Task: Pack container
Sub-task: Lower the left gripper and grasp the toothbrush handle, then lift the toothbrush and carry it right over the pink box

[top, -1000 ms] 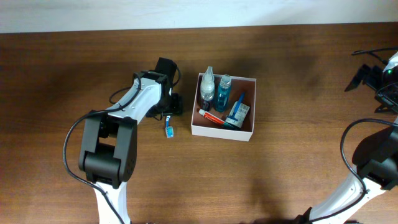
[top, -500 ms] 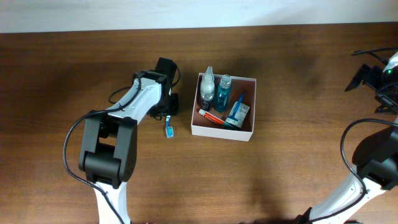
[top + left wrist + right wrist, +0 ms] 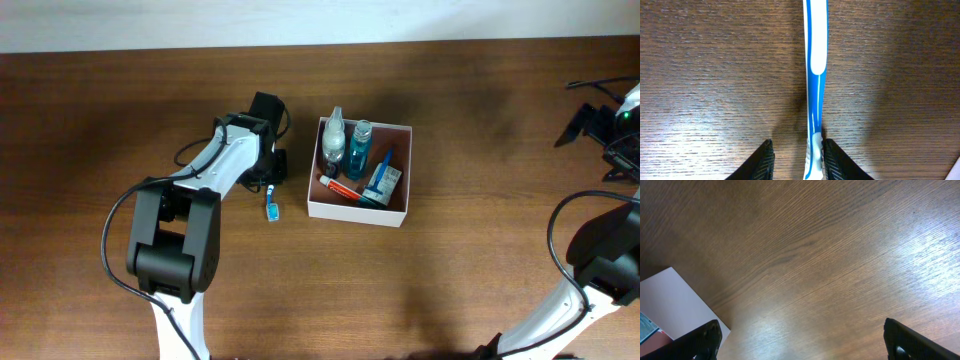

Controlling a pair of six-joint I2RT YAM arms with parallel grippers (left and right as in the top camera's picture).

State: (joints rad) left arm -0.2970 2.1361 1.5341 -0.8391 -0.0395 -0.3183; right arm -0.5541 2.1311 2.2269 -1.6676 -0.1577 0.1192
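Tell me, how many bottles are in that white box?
2, side by side in the container's far-left corner: a clear white-topped bottle and a blue bottle right of it. Others might be hidden underneath.

Wooden table (image 3: pixel 480 250) with white container (image 3: pixel 350 212) and blue toothbrush (image 3: pixel 271 206)

Toothbrush (image 3: pixel 271 207) lying on table (image 3: pixel 450 280) just left of container (image 3: pixel 355 215); inside, bottles (image 3: pixel 334 138) standing far left; carton (image 3: pixel 384 181) sitting to their right.
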